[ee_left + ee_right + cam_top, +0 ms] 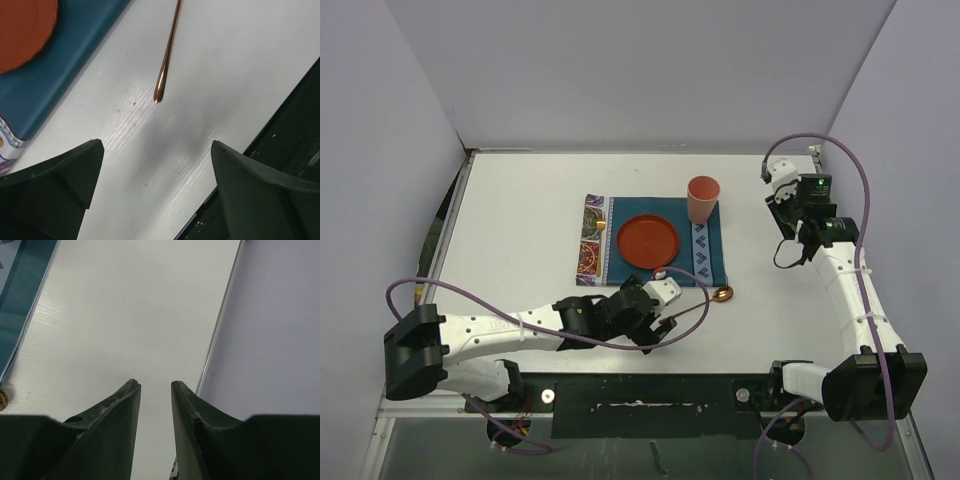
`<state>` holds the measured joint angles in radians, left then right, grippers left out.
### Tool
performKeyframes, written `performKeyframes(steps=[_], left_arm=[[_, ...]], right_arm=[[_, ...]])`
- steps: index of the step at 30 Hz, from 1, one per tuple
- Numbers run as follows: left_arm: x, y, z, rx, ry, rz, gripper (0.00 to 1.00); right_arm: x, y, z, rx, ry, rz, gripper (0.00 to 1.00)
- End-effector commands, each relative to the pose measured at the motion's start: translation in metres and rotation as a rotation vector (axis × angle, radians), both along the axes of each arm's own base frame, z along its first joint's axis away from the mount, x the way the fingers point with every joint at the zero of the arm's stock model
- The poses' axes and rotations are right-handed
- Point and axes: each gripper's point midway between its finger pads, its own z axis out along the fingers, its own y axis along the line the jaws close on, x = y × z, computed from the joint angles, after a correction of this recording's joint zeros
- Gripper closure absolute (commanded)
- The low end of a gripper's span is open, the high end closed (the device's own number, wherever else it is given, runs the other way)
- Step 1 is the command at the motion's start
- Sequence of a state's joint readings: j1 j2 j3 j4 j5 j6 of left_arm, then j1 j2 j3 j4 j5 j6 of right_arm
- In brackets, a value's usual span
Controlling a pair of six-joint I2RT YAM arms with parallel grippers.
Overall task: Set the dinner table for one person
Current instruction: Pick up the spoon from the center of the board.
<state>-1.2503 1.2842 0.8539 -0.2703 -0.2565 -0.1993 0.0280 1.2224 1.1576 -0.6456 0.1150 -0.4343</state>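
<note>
Evidently the left gripper (155,147) is held low over the dinner table (520,220) with its jaws spread wide and nothing between them. The tip of the spoon (169,50) handle is seen lying flat just ahead of it. The spoon is laid on the bare tabletop just beside the near right corner of the placemat (645,205), presumably where it suits a diner's right hand. The plate (648,241) is centred on the placemat as the main piece, and the cup (703,198) is stood upright at the mat's far right corner, apart from the plate. The right gripper (155,384) is held well away by the table's right edge, jaws narrowly apart on nothing, probably so that the setting is not crowded. One placemat, one plate, one cup and one spoon are counted; no fork or knife is seen.
</note>
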Motion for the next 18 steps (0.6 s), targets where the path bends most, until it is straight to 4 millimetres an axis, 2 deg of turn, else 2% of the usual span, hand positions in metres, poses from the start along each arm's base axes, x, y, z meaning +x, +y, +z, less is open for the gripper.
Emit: performKeyframes(steps=[1, 4, 9, 13, 18], left_arm=[[0.004, -0.016, -0.017, -0.028, -0.036, -0.001, 0.11], [0.011, -0.032, -0.033, -0.001, -0.066, -0.01, 0.11], [0.022, -0.064, -0.033, -0.017, -0.126, -0.054, 0.11], [0.036, -0.078, -0.036, 0.009, -0.169, -0.084, 0.1], [0.066, -0.103, -0.007, -0.078, -0.18, -0.103, 0.1]], right_arm=[[-0.003, -0.003, 0.017, -0.017, -0.072, -0.001, 0.67], [-0.002, -0.005, 0.015, -0.023, -0.066, -0.009, 0.67], [-0.002, -0.004, 0.018, -0.007, -0.074, -0.009, 0.67], [-0.006, -0.004, 0.013, -0.003, -0.06, -0.006, 0.67], [-0.01, -0.003, 0.007, 0.006, -0.056, -0.007, 0.67]])
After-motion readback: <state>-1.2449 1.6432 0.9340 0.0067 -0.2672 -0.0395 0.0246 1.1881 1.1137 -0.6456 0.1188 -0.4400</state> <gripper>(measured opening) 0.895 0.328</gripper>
